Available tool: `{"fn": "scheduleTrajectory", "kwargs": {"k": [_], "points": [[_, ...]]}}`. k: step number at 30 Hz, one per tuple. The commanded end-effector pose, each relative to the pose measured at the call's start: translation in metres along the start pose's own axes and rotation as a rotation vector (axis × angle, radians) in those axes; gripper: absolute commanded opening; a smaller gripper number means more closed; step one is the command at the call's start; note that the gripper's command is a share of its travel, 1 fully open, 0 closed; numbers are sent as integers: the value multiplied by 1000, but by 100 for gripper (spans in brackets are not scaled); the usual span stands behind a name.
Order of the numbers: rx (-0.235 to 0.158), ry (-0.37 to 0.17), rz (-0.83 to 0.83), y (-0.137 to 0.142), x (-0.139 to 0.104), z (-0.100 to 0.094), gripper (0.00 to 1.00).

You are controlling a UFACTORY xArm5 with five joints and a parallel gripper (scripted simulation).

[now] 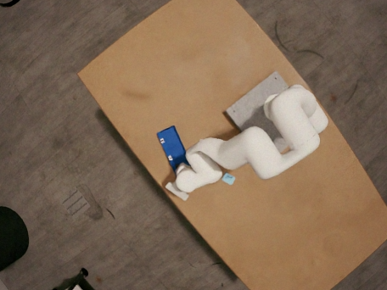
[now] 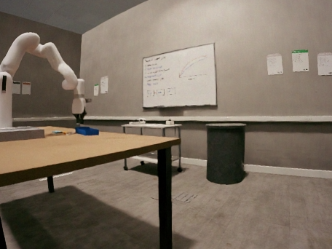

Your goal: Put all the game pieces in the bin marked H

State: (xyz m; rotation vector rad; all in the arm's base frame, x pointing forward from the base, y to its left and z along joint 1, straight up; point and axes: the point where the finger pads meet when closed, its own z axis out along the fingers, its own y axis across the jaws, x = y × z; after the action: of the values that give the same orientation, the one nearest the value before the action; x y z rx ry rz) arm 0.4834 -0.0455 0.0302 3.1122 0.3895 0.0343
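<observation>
A flat blue bin (image 1: 171, 142) (image 2: 87, 130) lies on the table (image 1: 178, 56) (image 2: 91, 146) near its left edge, with small white marks on it. My gripper (image 2: 78, 124) points straight down over the near end of this bin. In the top view my white wrist hides the fingers. They are shut on a small piece that I cannot make out. A small light blue piece (image 1: 228, 179) lies on the table just right of my wrist. A flat white thing sticks out from under the wrist at the table's edge.
The grey base plate (image 1: 255, 100) (image 2: 20, 132) carries the arm on the table's right side. In the room stand a dark round bin (image 2: 226, 153) and a small cart (image 2: 153, 126), well off the table.
</observation>
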Motion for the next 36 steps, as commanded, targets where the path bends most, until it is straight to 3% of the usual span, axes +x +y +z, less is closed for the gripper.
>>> {"fn": "scheduleTrajectory", "kwargs": {"k": [1,36], "points": [[3,-3,-157,7,9,0,21],[15,-13,-1040,8,9,0,21]]}}
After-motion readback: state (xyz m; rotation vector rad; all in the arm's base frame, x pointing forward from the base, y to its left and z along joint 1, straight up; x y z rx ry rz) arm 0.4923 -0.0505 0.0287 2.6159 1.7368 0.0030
